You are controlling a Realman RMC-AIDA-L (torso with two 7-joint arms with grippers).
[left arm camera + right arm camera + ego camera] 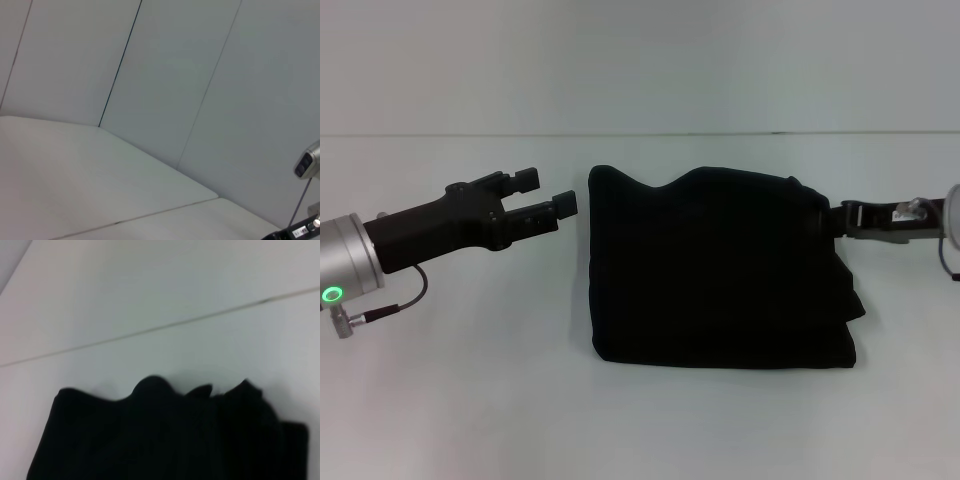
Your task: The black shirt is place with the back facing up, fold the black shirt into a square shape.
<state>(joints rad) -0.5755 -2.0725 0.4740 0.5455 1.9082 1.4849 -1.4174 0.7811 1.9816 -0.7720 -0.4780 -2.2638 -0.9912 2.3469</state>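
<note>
Your left gripper (542,200) hangs just beside the left edge of the black shirt (715,270), near its far corner, and its two fingers stand apart with nothing between them. It does not touch the cloth. I judge it is free there so it can either take that edge or draw back from it.

Your right gripper (847,218) is at the opposite side of the shirt, against the far right corner. The cloth hides its fingertips, so I cannot tell if it grips the shirt or only rests close to it. The fabric near that corner sits a little raised and wavy, which may mean the corner is being held or was just laid down.

The shirt itself lies on the white table (450,400), between your two grippers. It is a compact, roughly square bundle of several layers, with layered edges showing at its right side. No lettering is visible. The far edge is uneven, with humps you can also see in the right wrist view (165,440).

By my judgement the folding is almost complete, and only that far edge needs flattening.
</note>
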